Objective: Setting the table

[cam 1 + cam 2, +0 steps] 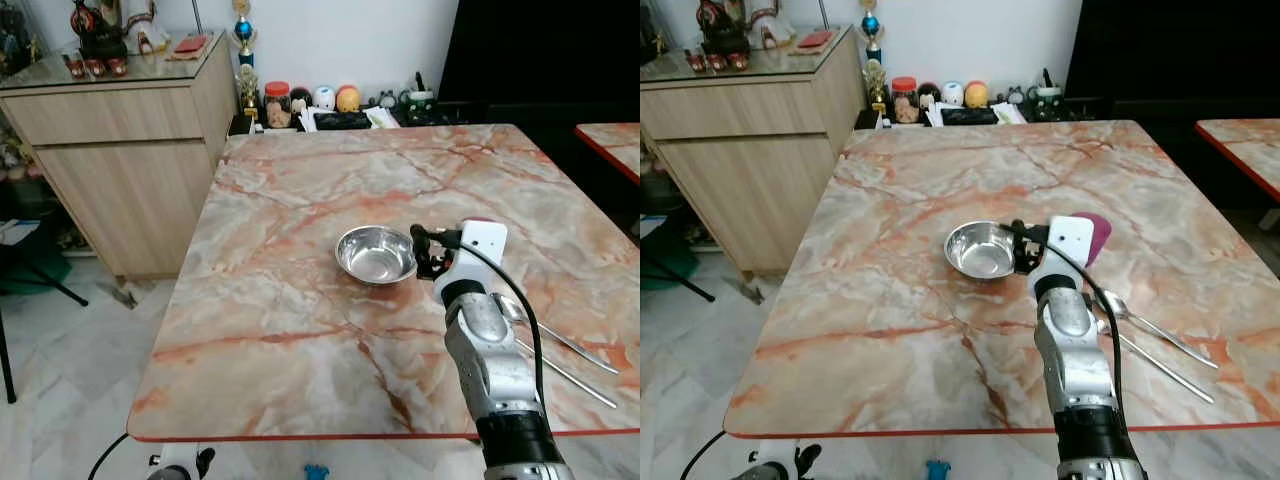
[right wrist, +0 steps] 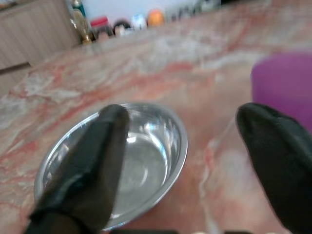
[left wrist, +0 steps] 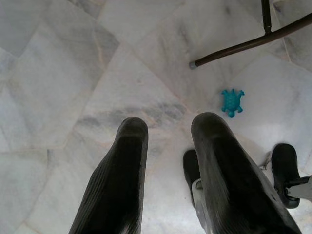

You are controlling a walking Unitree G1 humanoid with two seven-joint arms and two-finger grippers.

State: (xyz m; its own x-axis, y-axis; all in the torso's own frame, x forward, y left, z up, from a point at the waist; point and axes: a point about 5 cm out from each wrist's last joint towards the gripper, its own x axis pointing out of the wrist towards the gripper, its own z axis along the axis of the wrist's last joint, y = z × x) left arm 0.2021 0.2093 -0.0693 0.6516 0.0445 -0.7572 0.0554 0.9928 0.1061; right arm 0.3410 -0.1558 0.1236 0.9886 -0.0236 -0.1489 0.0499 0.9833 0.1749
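Observation:
A shiny steel bowl (image 1: 375, 253) stands empty near the middle of the marble table (image 1: 290, 190). My right gripper (image 1: 426, 252) is open just right of the bowl, low over the tabletop. In the right wrist view one finger (image 2: 92, 161) lies over the bowl (image 2: 146, 161) and the other finger (image 2: 278, 151) is outside its rim. A purple cup (image 1: 1096, 236) stands right behind the gripper, partly hidden by my wrist. A spoon (image 1: 512, 308) and a second long metal utensil (image 1: 566, 372) lie on the table to the right of my arm. My left gripper (image 3: 168, 127) hangs open over the floor.
A wooden cabinet (image 1: 120, 150) stands to the left beyond the table. Jars and small ornaments (image 1: 320, 103) line the far wall. Another table's corner (image 1: 612, 140) is at the right. On the tiled floor lie a teal turtle toy (image 3: 232, 101) and a chair leg (image 3: 243, 46).

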